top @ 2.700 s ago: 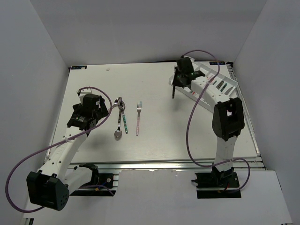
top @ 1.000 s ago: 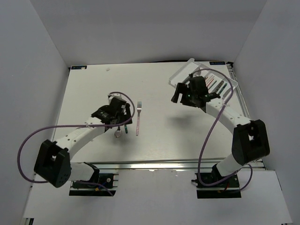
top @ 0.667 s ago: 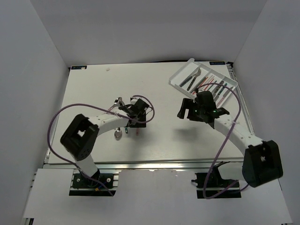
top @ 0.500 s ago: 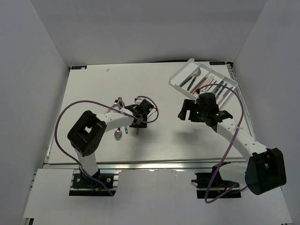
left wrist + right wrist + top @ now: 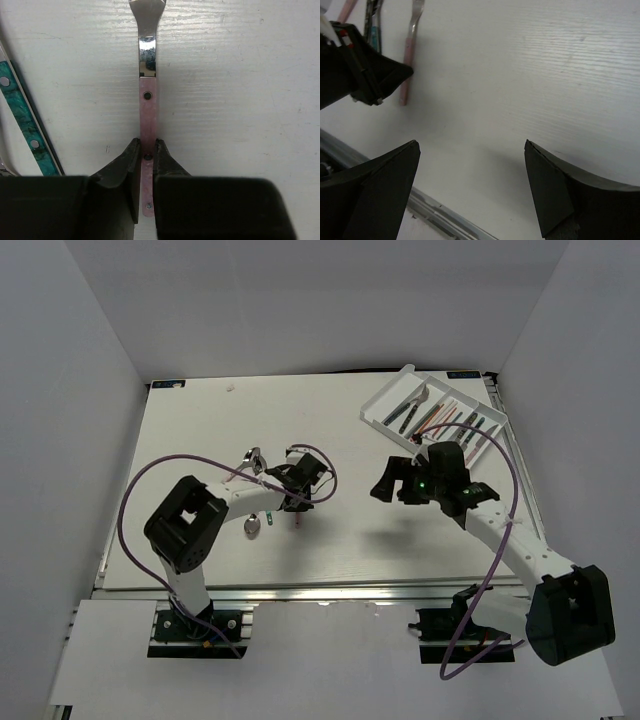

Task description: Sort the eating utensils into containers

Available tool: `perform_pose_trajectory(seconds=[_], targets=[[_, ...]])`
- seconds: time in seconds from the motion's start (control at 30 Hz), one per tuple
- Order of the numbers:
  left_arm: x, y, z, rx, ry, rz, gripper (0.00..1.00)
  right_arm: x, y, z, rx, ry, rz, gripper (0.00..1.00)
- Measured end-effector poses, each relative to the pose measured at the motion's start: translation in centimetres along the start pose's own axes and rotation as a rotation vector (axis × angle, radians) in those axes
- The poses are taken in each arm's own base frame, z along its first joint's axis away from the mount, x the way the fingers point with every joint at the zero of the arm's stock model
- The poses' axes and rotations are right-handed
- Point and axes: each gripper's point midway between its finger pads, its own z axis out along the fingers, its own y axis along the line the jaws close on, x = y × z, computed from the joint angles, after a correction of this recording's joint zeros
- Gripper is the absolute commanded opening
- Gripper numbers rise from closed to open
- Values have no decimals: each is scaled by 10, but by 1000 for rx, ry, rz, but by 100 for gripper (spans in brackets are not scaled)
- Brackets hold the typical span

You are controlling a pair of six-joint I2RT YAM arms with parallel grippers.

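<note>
Left arm has swung in from the desk's left side and now sits over the fork (image 5: 148, 115), while the right arm has drawn back from the tray (image 5: 385, 405) toward mid-desk. The fork lies flat on the desk (image 5: 340, 560), left of centre, with its tines pointing away from the left wrist camera and its pink handle toward it. It does not look to have shifted from where it lay. The left fingers (image 5: 125, 167) are clenched across the narrow width of that handle, near its middle, with one pad against each edge. It is probably light, stiff and smooth, a thin strip of metal with slick handle scales, so it should not bend but could slide or swivel between the pads. The heavier steel head is far from the pinch, so I would expect it to droop on lifting. A hold nearer the head would likely balance it better. Just to its left lies a teal handle (image 5: 22, 125), apart from the fork, and a spoon (image 5: 252, 526) lies beyond that. The right fingers (image 5: 375, 190) hang spread wide and empty above bare desk. The tray sits at the far right corner and already holds several utensils.
</note>
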Motion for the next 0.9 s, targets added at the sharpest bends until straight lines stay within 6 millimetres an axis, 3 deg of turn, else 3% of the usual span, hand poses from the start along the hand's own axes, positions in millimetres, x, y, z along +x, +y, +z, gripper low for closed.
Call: perform_pose_trajectory(seconds=[0.23,0.37,0.5,0.6,0.9], targets=[[10,-6,-12,119,-2,-40,0,18,28,11,-215,8,77,89],[15,-20,-47,311,-17,-84,0,29,42,18,-340,9,154,89],[-10,-62,-93,602,-84,-129,0,24,61,18,-444,-7,175,88],[-18,-89,-121,800,-101,-151,0,15,75,15,-513,-33,172,86],[-8,-119,-172,1153,-50,-195,0,2,108,1,-662,-84,121,72]])
